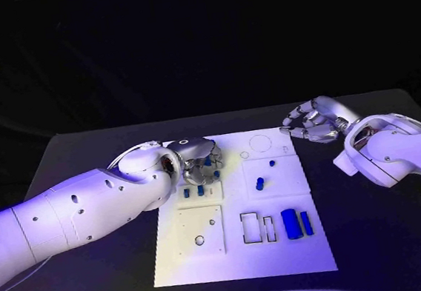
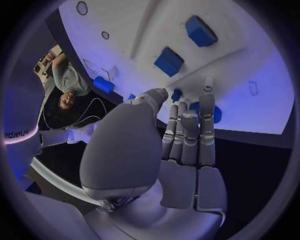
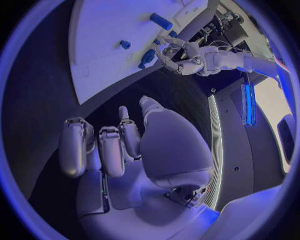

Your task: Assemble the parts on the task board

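The left hand [image 1: 197,156] covers the white task board's [image 1: 293,252] upper-left corner; its grasp cannot be told. About eight blue parts [image 1: 290,223] are visible. The right hand [image 1: 315,121] hovers released, holding nothing.

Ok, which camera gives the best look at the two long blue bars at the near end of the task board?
The head view: both long blue bars stand side by side in plain sight near the task board edge. The left wrist view shows two blue blocks, foreshortened; the right wrist view, small blue pieces far off.
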